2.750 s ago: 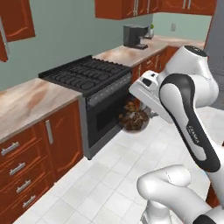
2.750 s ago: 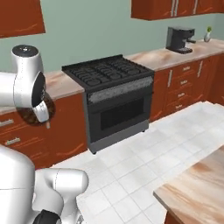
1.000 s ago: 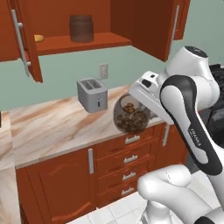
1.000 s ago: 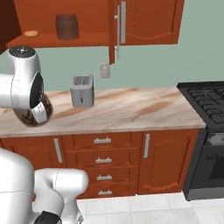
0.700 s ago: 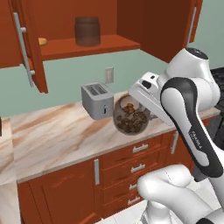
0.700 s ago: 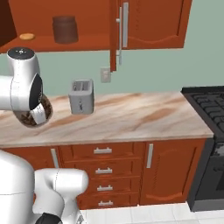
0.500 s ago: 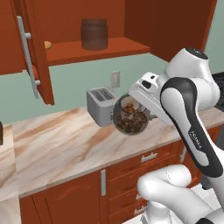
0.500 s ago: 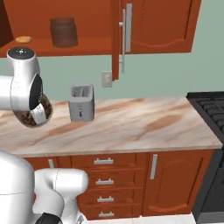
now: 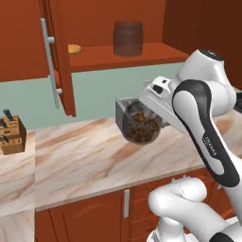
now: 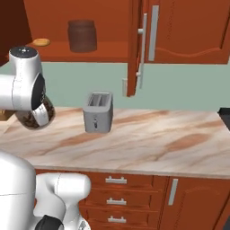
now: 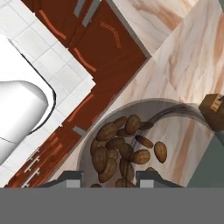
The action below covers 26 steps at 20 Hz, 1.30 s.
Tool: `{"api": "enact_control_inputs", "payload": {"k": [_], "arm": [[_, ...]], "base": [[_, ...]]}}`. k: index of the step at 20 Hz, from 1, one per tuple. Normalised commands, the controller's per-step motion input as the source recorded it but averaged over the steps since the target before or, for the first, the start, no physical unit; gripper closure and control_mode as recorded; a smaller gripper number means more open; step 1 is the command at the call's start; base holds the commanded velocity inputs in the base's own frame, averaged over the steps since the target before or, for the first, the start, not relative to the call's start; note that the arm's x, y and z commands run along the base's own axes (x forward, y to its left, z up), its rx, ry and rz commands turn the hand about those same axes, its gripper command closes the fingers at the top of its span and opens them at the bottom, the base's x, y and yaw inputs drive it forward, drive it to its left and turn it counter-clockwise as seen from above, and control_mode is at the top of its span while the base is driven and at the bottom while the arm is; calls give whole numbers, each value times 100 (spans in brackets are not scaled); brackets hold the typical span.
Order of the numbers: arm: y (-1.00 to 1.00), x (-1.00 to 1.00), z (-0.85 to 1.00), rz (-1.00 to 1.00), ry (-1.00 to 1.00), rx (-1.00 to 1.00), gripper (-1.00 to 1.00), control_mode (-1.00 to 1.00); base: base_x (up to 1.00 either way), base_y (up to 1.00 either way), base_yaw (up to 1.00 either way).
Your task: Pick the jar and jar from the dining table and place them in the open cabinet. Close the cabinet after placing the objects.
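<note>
One nut-filled jar (image 9: pixel 140 126) sits clamped in the tool (image 11: pixel 108 178) above the tabletop (image 9: pixel 90 158), below the open cabinet (image 9: pixel 123 56) shelf where a smoky jar (image 9: pixel 127 38) already stands, so lifting carelessly risks striking the shelf edge or toppling that jar.

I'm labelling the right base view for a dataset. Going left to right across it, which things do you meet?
Jar of nuts in the gripper → small tan item on the shelf → dark jar on the shelf → toaster → open cabinet door → closed cabinet door.
</note>
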Motion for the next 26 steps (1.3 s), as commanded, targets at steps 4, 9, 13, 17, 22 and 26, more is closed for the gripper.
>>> {"api": "enact_control_inputs", "payload": {"k": [4,9,13,17,22,26], "arm": [[0,0,0,0,0,0,100,100],[0,0,0,0,0,0,100,100],[0,0,0,0,0,0,100,100],[0,0,0,0,0,0,100,100],[0,0,0,0,0,0,100,100],[0,0,0,0,0,0,100,100]], "base": [[31,-25,14],[55,-29,7],[56,-16,5],[63,-2,8],[66,0,13],[83,0,10]]}}
